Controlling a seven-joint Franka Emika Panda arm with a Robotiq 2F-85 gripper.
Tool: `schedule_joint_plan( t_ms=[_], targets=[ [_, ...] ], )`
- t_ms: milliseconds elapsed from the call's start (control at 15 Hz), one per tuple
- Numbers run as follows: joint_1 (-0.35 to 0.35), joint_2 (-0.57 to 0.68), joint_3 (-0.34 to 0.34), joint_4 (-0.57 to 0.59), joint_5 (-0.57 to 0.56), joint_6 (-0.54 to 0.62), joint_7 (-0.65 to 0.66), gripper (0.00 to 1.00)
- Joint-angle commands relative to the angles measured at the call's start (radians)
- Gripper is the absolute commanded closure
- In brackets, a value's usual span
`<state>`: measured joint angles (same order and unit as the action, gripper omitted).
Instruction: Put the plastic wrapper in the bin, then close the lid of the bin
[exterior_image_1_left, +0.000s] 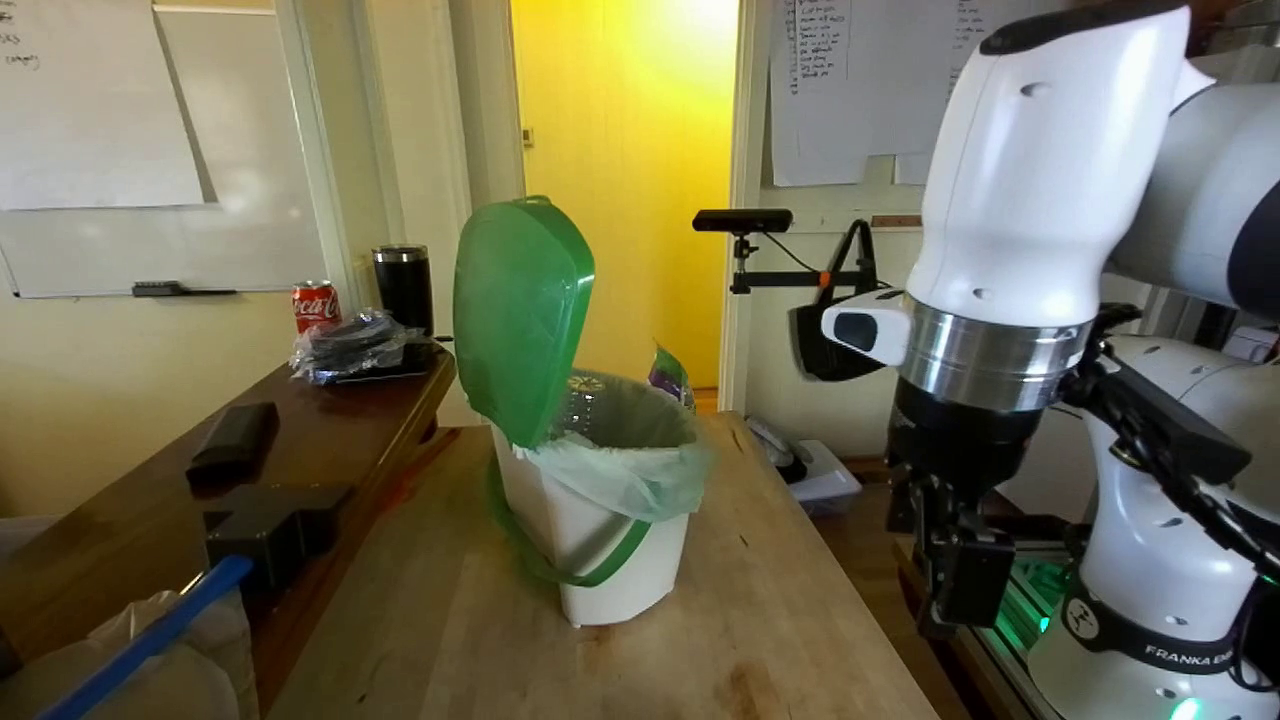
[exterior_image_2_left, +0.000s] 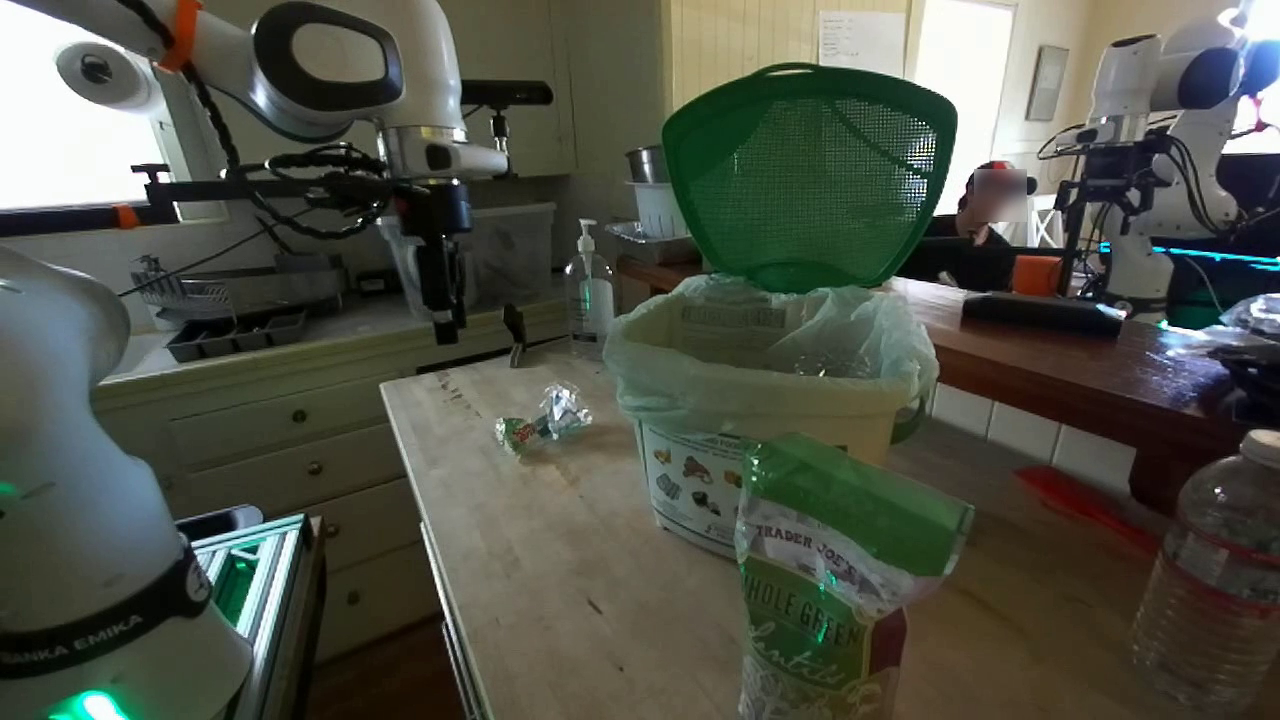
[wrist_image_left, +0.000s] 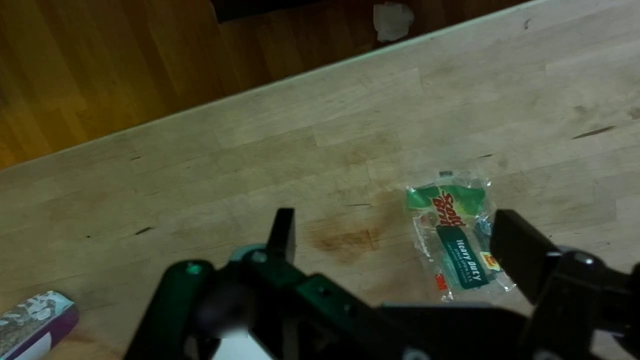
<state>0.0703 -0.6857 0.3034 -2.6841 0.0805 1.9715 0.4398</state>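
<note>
The white bin (exterior_image_1_left: 610, 590) stands on the wooden table with its pale-green liner over the rim; it also shows in an exterior view (exterior_image_2_left: 690, 490). Its green lid (exterior_image_1_left: 520, 310) stands raised open, in both exterior views (exterior_image_2_left: 810, 180). The clear plastic wrapper (exterior_image_2_left: 545, 422), with green and red print, lies on the table beside the bin. In the wrist view the wrapper (wrist_image_left: 452, 235) lies below the gripper, nearer the right finger, which covers part of its edge. My gripper (wrist_image_left: 395, 225) is open and empty, above the table. It also shows in both exterior views (exterior_image_1_left: 945, 610) (exterior_image_2_left: 450, 325).
A lentil bag (exterior_image_2_left: 830, 580) stands close to the bin, and a water bottle (exterior_image_2_left: 1210, 590) is farther right. A soap pump bottle (exterior_image_2_left: 590, 295) and a black clamp (exterior_image_2_left: 515, 335) are at the table's far end. A dark bench (exterior_image_1_left: 300, 450) runs alongside. Clear plastic (exterior_image_2_left: 835, 365) shows inside the bin.
</note>
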Motion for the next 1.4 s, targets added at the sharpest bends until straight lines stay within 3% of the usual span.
schedule_joint_plan(
  t_ms=[0,467,533,1333],
  targets=[
    [0.018,0.068,-0.036,-0.016,0.019,0.082,-0.037,0.00],
    [0.034,0.188,-0.048,0.002,0.024,0.151,-0.050,0.00],
    [0.028,0.147,-0.050,-0.006,0.005,0.126,-0.040,0.00],
    [0.035,0.164,-0.058,-0.005,0.024,0.145,-0.045,0.00]
  ],
)
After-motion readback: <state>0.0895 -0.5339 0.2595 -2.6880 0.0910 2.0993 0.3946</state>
